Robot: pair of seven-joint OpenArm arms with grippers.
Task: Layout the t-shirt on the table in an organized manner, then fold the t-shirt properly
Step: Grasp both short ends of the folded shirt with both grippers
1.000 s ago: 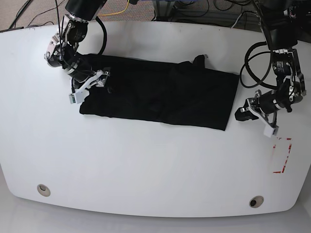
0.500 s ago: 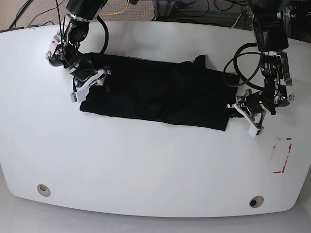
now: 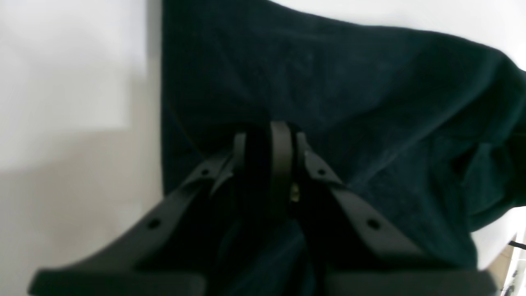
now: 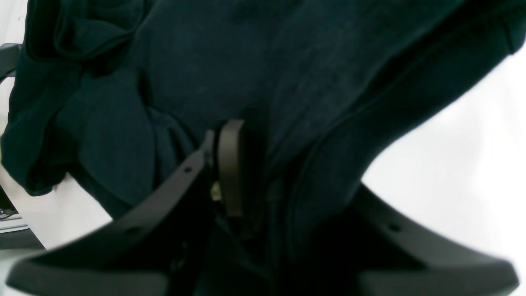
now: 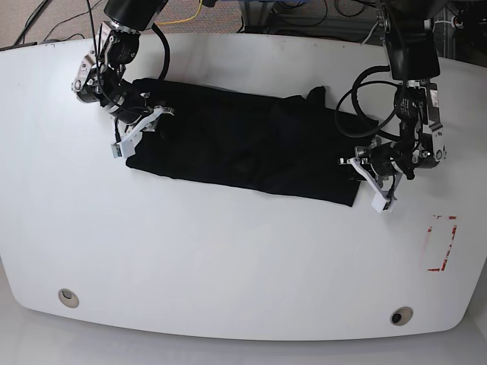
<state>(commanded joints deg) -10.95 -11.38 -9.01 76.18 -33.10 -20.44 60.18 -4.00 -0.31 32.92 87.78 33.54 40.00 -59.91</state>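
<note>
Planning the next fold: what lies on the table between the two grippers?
In the base view, only the t-shirt spans from the right gripper to the left gripper.

Base view: high above, looking down on the whole table (image 5: pixel 228 266).
2 wrist views: very close, behind each gripper.
Shared: the t-shirt (image 5: pixel 243 144) (image 3: pixel 349 102) (image 4: pixel 254 61).
</note>
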